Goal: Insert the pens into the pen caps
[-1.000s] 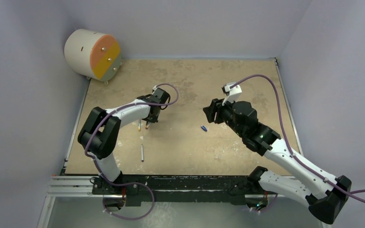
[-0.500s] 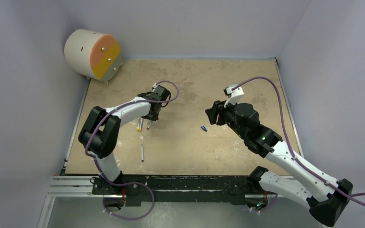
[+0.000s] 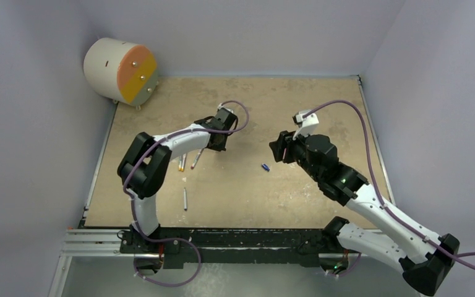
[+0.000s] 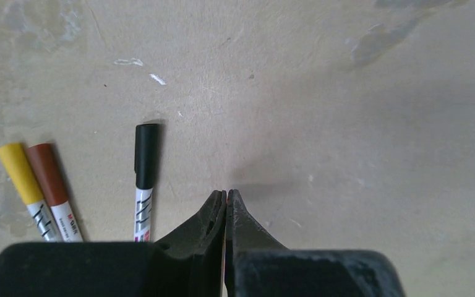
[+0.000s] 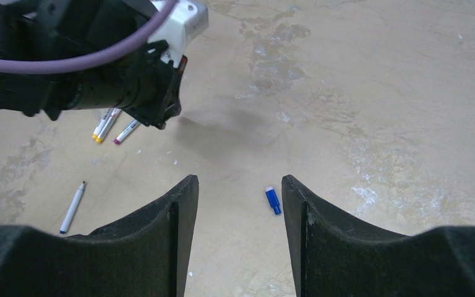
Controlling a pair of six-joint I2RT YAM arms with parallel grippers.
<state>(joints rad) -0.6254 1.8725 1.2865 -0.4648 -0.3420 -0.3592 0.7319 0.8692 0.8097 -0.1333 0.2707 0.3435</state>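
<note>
Three capped pens lie side by side left of my left gripper [image 4: 226,193], which is shut and empty: yellow-capped [image 4: 13,166], red-brown-capped [image 4: 45,174] and black-capped [image 4: 146,154]. In the top view they lie at the left [image 3: 182,162], the black-capped one [image 3: 196,157] just left of my left gripper [image 3: 214,146]. One uncapped pen [image 3: 185,198] lies alone nearer the front and shows in the right wrist view [image 5: 72,207]. The blue cap [image 5: 273,200] lies on the table close to the right finger of my open right gripper [image 5: 240,180], which hovers above it [image 3: 276,150].
A white drum with an orange and yellow face [image 3: 121,70] stands at the back left corner. Grey walls close in the tan table [image 3: 321,99] on three sides. Purple cables loop over both arms.
My left gripper has moved right, away from the capped pens, leaving the black-capped pen lying beside the other two. My right gripper has shifted slightly.
</note>
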